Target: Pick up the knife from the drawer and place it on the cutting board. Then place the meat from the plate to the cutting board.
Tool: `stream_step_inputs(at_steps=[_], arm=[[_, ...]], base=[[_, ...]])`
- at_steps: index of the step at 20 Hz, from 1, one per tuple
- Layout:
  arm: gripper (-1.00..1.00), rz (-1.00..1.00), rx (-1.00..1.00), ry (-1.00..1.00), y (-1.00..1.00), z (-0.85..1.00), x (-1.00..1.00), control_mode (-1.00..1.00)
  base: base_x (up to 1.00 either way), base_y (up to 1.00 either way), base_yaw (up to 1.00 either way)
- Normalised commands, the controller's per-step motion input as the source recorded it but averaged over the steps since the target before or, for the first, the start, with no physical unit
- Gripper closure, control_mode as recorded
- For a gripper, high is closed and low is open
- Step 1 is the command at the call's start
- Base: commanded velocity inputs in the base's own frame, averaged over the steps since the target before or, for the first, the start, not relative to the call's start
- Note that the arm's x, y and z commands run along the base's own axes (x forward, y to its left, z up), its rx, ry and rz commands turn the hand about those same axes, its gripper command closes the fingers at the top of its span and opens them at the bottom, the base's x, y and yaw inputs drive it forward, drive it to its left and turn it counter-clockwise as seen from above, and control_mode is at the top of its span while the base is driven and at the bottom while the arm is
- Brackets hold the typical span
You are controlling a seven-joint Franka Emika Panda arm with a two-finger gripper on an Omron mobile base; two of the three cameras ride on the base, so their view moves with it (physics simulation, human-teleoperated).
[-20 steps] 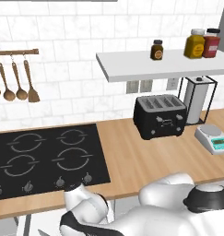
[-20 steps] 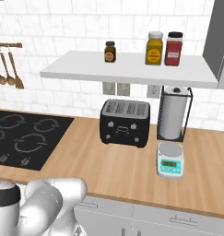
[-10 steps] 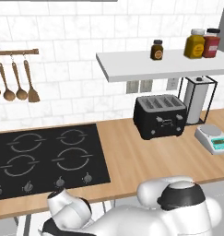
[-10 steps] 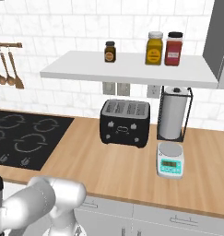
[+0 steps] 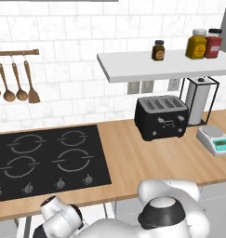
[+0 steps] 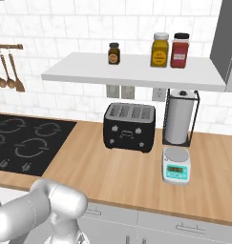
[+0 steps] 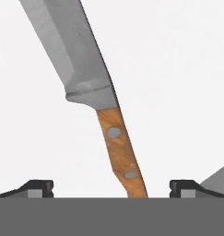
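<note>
In the hand view the knife [image 7: 114,138] lies on the drawer's pale white floor [image 7: 178,69]. Its silver blade [image 7: 72,50] runs to the upper left and its brown wooden handle comes down between my fingertips. My gripper [image 7: 111,188] is open just above the handle's end. Its left fingertip [image 7: 38,186] and right fingertip [image 7: 183,185] stand wide apart, clear of the wood. My arm [image 5: 161,214] bends down past the counter's front edge. The cutting board, the plate and the meat are out of view.
On the wooden counter [image 5: 133,158] sit a black cooktop [image 5: 44,158], a black toaster [image 5: 161,117], a small scale [image 5: 216,139] and a paper towel holder [image 6: 179,116]. A white shelf [image 6: 131,71] carries jars. Wooden spoons [image 5: 16,83] hang on the wall.
My arm has swung lower and further left below the counter's front edge. The counter and the things on it stay put.
</note>
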Motion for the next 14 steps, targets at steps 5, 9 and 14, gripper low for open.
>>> stream_step_inputs(at_steps=[5, 9, 14], arm=[[-1.00, 0.09, 0.00, 0.00, 0.00, -0.25, 0.00, -1.00], [-1.00, 0.16, 0.00, 0.00, 0.00, -0.32, 0.00, -1.00], [-1.00, 0.15, 0.00, 0.00, 0.00, -0.40, 0.00, -1.00]], base=[[0.00, 0.00, 0.00], [0.00, 0.00, 0.00], [0.00, 0.00, 0.00]])
